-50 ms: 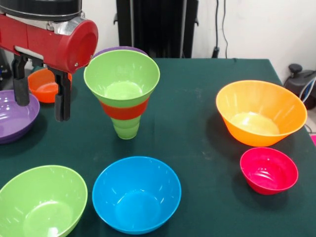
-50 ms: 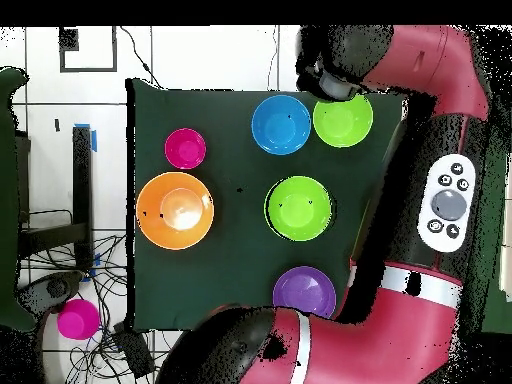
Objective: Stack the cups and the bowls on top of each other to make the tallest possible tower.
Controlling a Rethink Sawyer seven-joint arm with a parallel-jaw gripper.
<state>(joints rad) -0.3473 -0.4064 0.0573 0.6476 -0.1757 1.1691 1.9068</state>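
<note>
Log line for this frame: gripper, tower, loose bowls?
gripper: open, empty, beside tower | tower: cup, orange-red bowl, green bowl | loose: blue bowl, orange bowl

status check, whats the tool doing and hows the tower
Tool open, empty, hanging left of tower. Tower upright: cup base, orange-red bowl, lime-green bowl on top. Blue bowl loose in front; nothing blocking.

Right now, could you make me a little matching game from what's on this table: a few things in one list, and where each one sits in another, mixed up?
Things:
1. blue bowl
2. pink bowl
3. big orange bowl
4. gripper

Places, seen from the front:
A. hanging left of the tower, holding nothing
B. front edge, middle, beside a green bowl
C. right side, behind the pink one
D. right side, in front of the orange one

Pairs: 1-B, 2-D, 3-C, 4-A
</note>
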